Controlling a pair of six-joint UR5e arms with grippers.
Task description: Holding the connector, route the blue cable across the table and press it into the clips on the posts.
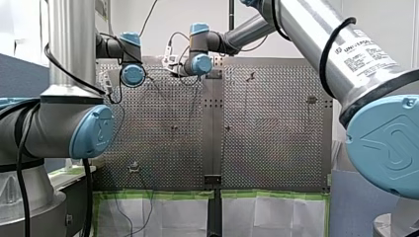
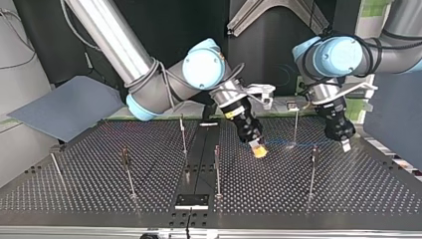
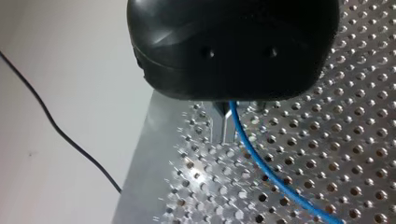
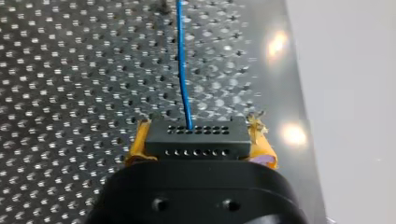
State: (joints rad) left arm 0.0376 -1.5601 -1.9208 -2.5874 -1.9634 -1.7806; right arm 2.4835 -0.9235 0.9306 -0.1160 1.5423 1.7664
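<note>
Clamping connector (image 4: 196,145), right tool (image 4: 198,139); left tool (image 3: 223,133) mostly hidden.

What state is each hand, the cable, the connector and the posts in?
Right hand, shut on the connector.
Left hand, shut on the blue cable.
Connector, clamped between yellow pads.
Blue cable, running from connector to left hand.
Posts, upright.

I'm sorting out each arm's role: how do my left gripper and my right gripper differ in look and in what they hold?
My right gripper has yellow pads; my left gripper has thin metal fingers. My right gripper clamps the black connector; my left gripper pinches the blue cable itself. Both are shut, low over the perforated table.
</note>
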